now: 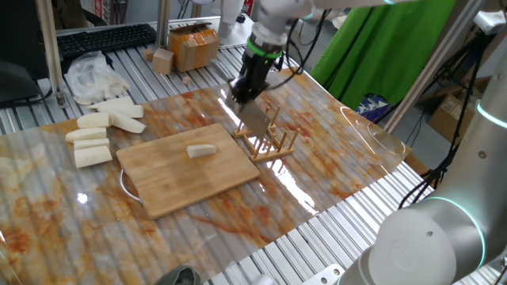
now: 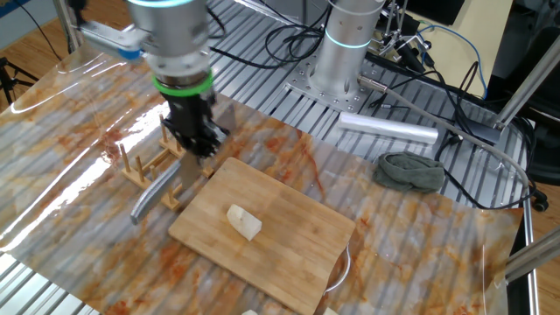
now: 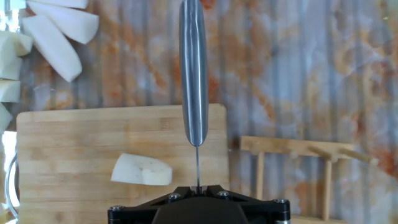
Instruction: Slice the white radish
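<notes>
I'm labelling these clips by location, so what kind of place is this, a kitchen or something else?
Most likely a robotics lab staged as a kitchen task, not a real kitchen. The cutting board and radish piece sit on a plastic sheet over a metal slatted bench, with loose cables and a keyboard nearby.

Small pale cream-white radish (image 1: pixel 201 150) piece, stubby and wedge-like, one end cut slantwise. Whole, unsliced. Lying flat on its side on the wooden cutting board (image 1: pixel 170 180), near the board's middle, well in from every edge, nearer the edge facing the rack.
</notes>
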`<action>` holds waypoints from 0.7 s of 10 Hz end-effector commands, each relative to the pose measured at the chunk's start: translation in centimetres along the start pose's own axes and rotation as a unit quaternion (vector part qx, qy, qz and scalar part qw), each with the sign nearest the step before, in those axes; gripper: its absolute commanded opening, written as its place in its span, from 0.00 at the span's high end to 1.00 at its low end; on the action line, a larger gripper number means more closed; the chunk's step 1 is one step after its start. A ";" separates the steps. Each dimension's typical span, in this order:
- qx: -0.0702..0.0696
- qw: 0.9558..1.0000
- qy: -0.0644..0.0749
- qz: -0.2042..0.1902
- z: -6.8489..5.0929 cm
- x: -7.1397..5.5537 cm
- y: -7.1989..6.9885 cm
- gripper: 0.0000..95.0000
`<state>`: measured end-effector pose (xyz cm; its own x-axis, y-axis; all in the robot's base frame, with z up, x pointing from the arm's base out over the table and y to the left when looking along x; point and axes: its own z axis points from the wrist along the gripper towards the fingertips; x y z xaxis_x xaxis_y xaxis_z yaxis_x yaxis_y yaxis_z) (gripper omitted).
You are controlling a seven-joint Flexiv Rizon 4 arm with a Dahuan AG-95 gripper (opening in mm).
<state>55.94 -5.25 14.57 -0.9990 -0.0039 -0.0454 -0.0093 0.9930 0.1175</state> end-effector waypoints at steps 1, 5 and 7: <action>0.001 1.000 -0.004 0.001 1.1 0.4 0.3 1.00; 0.003 1.000 -0.012 -0.006 4.6 0.4 0.5 1.00; 0.014 1.000 -0.019 -0.014 6.0 0.4 0.5 1.00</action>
<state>55.88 -4.01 8.64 -0.9962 -0.0277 -0.0828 -0.0352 0.9952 0.0914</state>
